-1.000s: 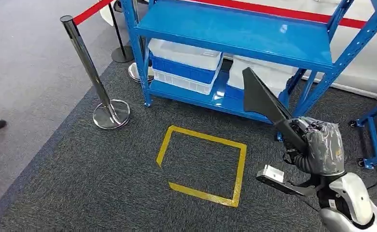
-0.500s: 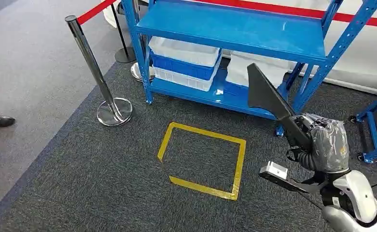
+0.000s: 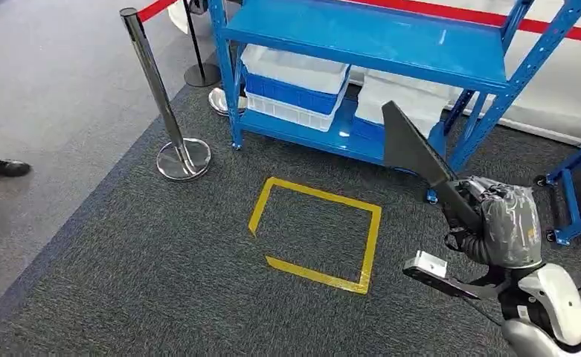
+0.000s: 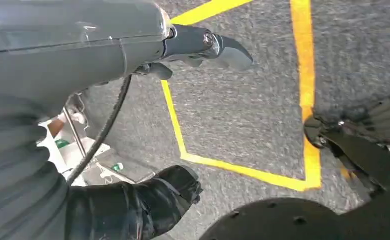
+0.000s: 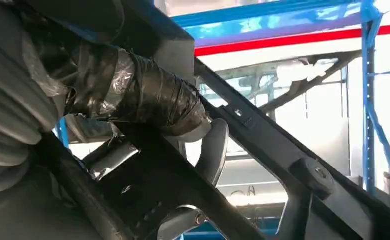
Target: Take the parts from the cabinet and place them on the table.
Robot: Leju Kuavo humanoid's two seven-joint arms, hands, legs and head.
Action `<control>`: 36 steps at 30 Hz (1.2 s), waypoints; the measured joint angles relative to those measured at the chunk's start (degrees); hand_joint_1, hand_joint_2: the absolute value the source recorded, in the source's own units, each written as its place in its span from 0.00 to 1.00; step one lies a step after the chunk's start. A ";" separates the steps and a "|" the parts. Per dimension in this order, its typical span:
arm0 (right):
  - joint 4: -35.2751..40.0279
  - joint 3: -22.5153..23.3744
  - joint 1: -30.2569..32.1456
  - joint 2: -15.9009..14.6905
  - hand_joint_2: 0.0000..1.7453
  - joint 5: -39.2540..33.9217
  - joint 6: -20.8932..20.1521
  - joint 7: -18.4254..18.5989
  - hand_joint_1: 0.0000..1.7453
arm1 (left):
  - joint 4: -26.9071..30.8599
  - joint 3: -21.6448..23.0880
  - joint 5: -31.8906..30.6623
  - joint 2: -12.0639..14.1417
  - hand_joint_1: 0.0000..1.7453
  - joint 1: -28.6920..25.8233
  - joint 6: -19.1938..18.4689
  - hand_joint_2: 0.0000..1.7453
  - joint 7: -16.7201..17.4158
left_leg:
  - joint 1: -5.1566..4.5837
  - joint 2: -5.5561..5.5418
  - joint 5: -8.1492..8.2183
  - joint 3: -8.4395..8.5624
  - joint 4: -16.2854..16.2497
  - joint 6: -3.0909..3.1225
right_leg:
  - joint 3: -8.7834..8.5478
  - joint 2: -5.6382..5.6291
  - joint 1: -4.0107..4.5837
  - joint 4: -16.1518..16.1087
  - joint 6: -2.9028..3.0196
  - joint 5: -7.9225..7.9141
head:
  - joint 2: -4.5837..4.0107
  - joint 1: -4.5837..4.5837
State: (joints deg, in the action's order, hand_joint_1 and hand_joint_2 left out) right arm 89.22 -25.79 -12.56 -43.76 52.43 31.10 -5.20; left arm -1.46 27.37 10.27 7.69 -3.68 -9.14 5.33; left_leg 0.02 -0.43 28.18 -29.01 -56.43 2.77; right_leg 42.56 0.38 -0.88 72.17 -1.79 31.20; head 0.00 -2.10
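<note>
No writing, label or brand can be read on anything here. The landmark is the yellow taped square (image 3: pixel 317 234) on the dark carpet (image 3: pixel 161 282).

Far to the left of the square, at the picture's edge on the lighter grey floor (image 3: pixel 42 89), a person's dark shoe (image 3: pixel 1 167) shows. Between the shoe and the square stands a chrome stanchion (image 3: pixel 169 111) on a round base, with a red rope (image 3: pixel 155 7) running off from its top.

Beyond the square stands the blue cabinet (image 3: pixel 369 37), a metal shelf rack. On its lower shelf, white and blue bins (image 3: pixel 294 82) are stacked.

In the left wrist view, the left hand (image 4: pixel 133 205) hangs over the carpet by the yellow tape. Its dark fingers (image 4: pixel 175 187) reach out nearly straight with nothing in them, and its black-taped thumb (image 4: pixel 210 45) sticks out apart.

To the right of the square, the right hand (image 3: pixel 495 223), wrapped in grey shiny tape, is raised at the end of the silver arm (image 3: pixel 547 312). It grips the black part (image 3: pixel 421 160), a long piece with a wide flat blade. The blade points up and away towards the cabinet, and the narrow end passes through the hand. In the right wrist view, the taped fingers (image 5: pixel 148 97) close over the part's dark bar. A small grey camera block (image 3: pixel 425 265) juts from the wrist towards the square.

Further right, at the picture's edge, stands a second blue frame (image 3: pixel 577 201) on castors.
</note>
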 joint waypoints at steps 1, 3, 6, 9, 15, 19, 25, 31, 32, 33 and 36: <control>0.00 0.00 0.16 0.00 1.00 0.00 -0.18 0.00 1.00 | 0.00 -0.22 -0.02 0.00 0.00 0.00 0.00 1.00 0.00 | -0.06 -0.29 -0.24 -0.53 -0.20 0.00 | 1.15 -0.04 -0.01 3.55 -0.09 1.30 | 0.02 0.00; 0.00 0.00 0.57 0.00 1.00 0.00 -0.26 0.00 1.00 | -0.02 -0.37 -0.13 0.00 0.00 -0.02 0.02 1.00 0.00 | -0.06 -1.12 -0.53 -1.32 -0.63 -0.14 | -0.10 -0.15 -0.02 3.14 -0.07 0.31 | 0.00 0.00; 0.18 0.20 0.60 -0.29 1.00 -0.02 -0.28 0.02 1.00 | 0.00 -0.44 -0.26 -0.02 0.00 -0.03 0.02 1.00 0.00 | 0.08 -2.51 -0.53 -1.75 -1.50 -0.44 | -9.10 -3.32 -0.32 -11.71 0.53 -4.57 | 0.00 0.00; 0.48 0.55 0.80 -0.57 1.00 -0.09 -0.50 0.02 1.00 | 0.00 -0.70 -0.35 -0.07 0.00 0.17 0.04 1.00 -0.02 | 0.20 -4.13 -1.02 -3.13 -2.05 -1.45 | -9.38 -3.66 0.04 -12.54 1.04 -3.89 | 0.02 -0.02; 1.16 0.76 0.68 -0.72 1.00 -0.31 -1.01 0.00 1.00 | 0.00 -1.01 -0.81 -0.11 0.00 -0.04 0.07 1.00 -0.09 | 0.22 -0.52 5.52 -9.30 -13.81 -2.89 | -9.63 0.62 -0.16 -13.91 2.74 -4.67 | 0.02 -0.24; 1.27 0.79 0.77 -0.72 1.00 -0.72 -1.40 0.00 1.00 | -0.02 -1.44 -0.83 -0.17 0.00 -0.19 0.13 1.00 -0.09 | 0.42 0.21 3.52 -9.66 -15.19 -3.21 | -9.34 3.55 -0.02 -13.57 2.76 -4.61 | 0.02 -0.22; 1.42 0.83 0.66 -0.77 1.00 -0.83 -1.51 -0.09 1.00 | 0.00 -1.82 -0.83 -0.17 0.00 -0.18 0.15 1.00 -0.15 | -0.50 3.40 -0.81 -3.51 -1.81 -1.46 | -9.64 7.08 0.54 -13.34 1.58 -4.47 | 0.02 -0.15; 1.60 1.01 0.91 -1.18 1.00 -1.07 -1.60 -0.07 1.00 | 0.00 -1.86 -0.83 -0.26 0.00 -0.18 0.02 1.00 -0.18 | -0.09 -0.22 -2.19 -3.38 -0.91 0.30 | -3.37 -0.14 -0.06 1.53 0.44 4.27 | 0.00 -0.13; 1.57 1.01 1.01 -1.18 1.00 -1.18 -1.59 0.02 1.00 | 0.00 -1.88 -0.83 -0.26 0.00 -0.18 0.00 1.00 -0.17 | -0.11 -1.06 -2.22 -3.52 -1.07 0.29 | -2.18 -0.22 -0.05 4.02 0.43 4.60 | 0.00 -0.13; 1.57 1.01 1.05 -1.18 1.00 -1.22 -1.60 0.00 1.00 | 0.00 -1.90 -0.83 -0.26 0.00 -0.20 0.00 1.00 -0.18 | -0.10 -1.80 -2.22 -3.58 -1.24 0.28 | -2.27 -0.26 -0.05 3.79 0.48 3.61 | 0.00 -0.15; 1.60 1.09 1.02 -1.36 1.00 -1.22 -1.60 0.00 1.00 | 0.00 -1.93 -0.83 -0.26 0.00 -0.25 -0.02 1.00 -0.17 | 0.03 -4.27 -1.94 -3.55 -2.03 -0.07 | -8.31 -1.74 -0.30 -9.00 0.82 -4.10 | 0.00 -0.13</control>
State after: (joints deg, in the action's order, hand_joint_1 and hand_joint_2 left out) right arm 90.82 -24.70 -11.54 -45.11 51.21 29.51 -5.20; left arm -1.46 25.44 9.44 7.43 -3.93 -9.16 5.16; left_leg 0.05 -4.70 26.24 -32.56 -58.46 2.70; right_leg 34.25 -1.37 -1.18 63.17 -0.97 27.10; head 0.00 -2.23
